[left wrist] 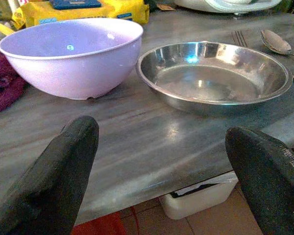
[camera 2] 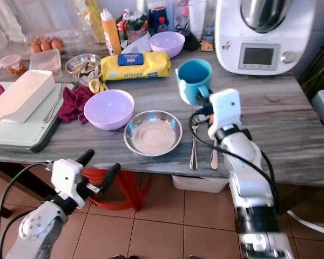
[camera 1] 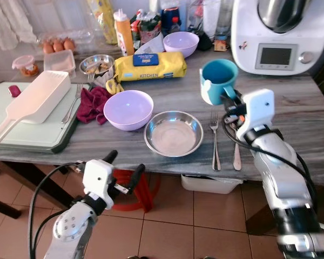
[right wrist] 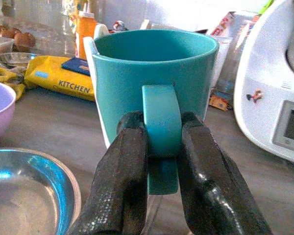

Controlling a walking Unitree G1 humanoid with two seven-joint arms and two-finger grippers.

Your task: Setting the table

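Right gripper (right wrist: 161, 161) clamped on the teal mug (camera 1: 218, 80) handle; left gripper (camera 1: 122, 168) spread wide, holding nothing

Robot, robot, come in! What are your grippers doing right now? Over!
Right gripper shut on teal mug handle, mug above table. Left gripper open, below table edge. Fork and spoon lie under the mug.

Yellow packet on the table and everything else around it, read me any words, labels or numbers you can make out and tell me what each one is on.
"KITCHEN": on the yellow packet.
Blue label on that packet: too blurred to read.
Kitchen machine display: nothing readable.
Orange bottle and packets at the back: print too small to read.
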